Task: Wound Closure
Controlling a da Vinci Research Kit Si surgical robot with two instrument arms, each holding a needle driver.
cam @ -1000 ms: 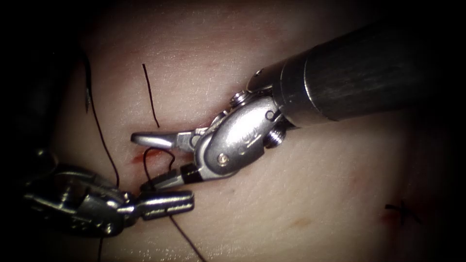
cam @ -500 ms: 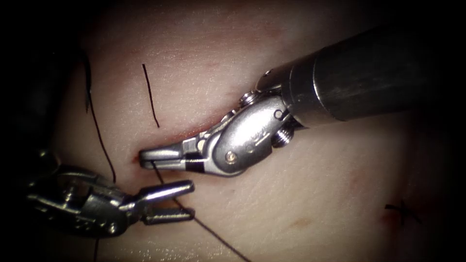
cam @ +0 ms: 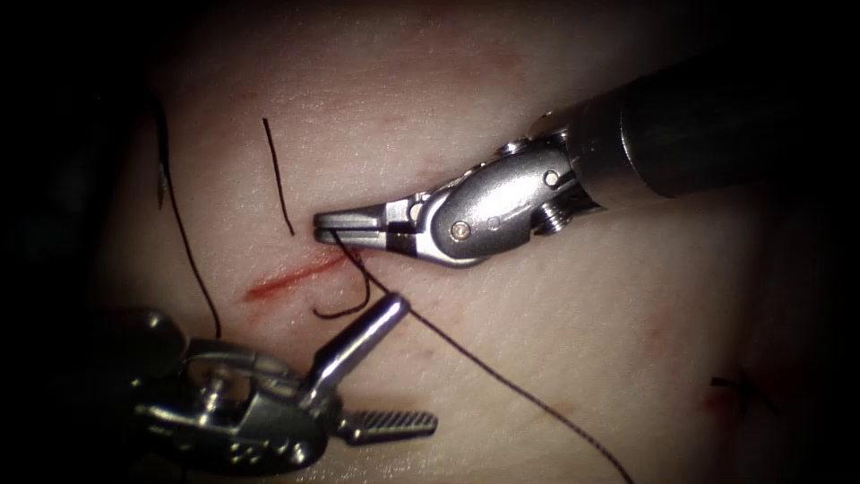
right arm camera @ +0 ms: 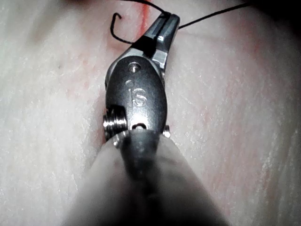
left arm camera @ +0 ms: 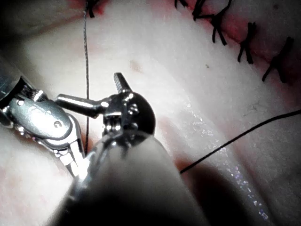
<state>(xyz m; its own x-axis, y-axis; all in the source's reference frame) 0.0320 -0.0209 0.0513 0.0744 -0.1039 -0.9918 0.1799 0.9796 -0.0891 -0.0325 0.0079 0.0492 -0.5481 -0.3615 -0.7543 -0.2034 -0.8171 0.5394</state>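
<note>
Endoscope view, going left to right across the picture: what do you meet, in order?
Loose short thread piece → red cut → left tool's open claw, holding nothing → right tool's shut claw, holding the thread → old stitch.

Thread (cam: 484, 367) across bare tissue (cam: 627, 296)

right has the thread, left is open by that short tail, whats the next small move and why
Probably ease the left end effector, open and holding nothing, onto the short curled thread tail lying just off its upper jaw. The right end effector is shut on the thread near the cut's right end, so the tail looks like the loose end.
</note>
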